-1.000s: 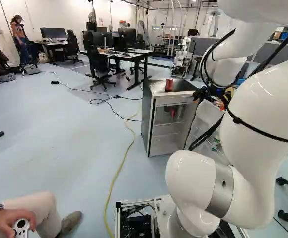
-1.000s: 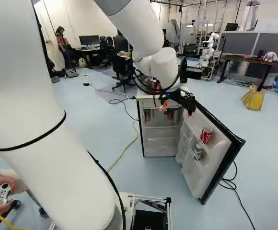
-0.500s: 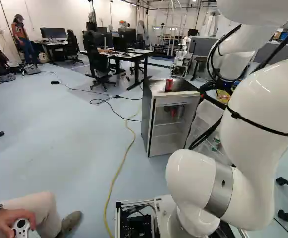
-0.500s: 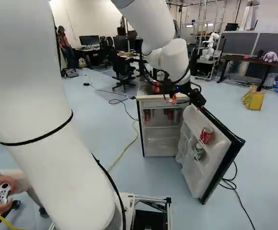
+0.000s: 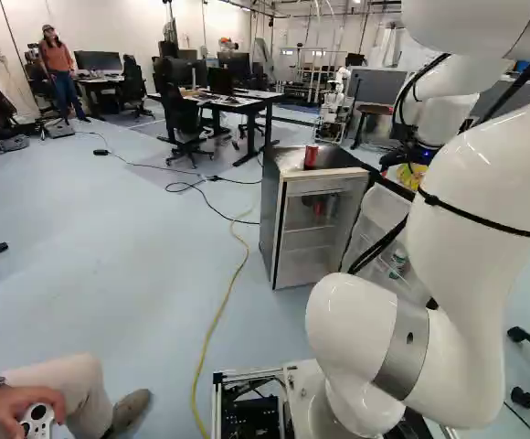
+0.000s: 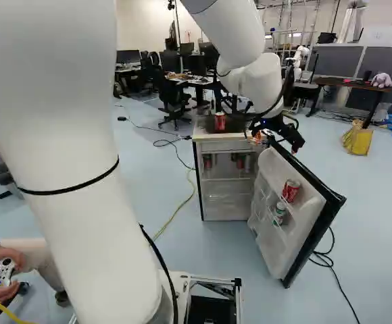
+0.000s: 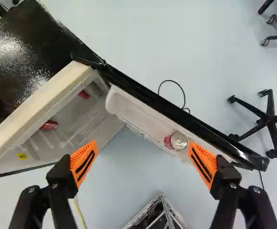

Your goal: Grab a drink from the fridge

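Above the open door (image 6: 270, 246) of the small fridge (image 5: 268, 206), the gripper (image 6: 276, 142) is pointing downward, its two fingers standing wide apart and their orange pads (image 7: 84, 163) facing each other. A red can (image 7: 179, 140) is standing in the door's upper shelf, showing in the wrist view ahead of the gap between the fingers and nearer one of them. Lower in the door a green can (image 6: 279, 211) is sitting, while more cans (image 6: 241, 162) are resting inside the fridge and another red one (image 6: 219, 121) is standing on its top.
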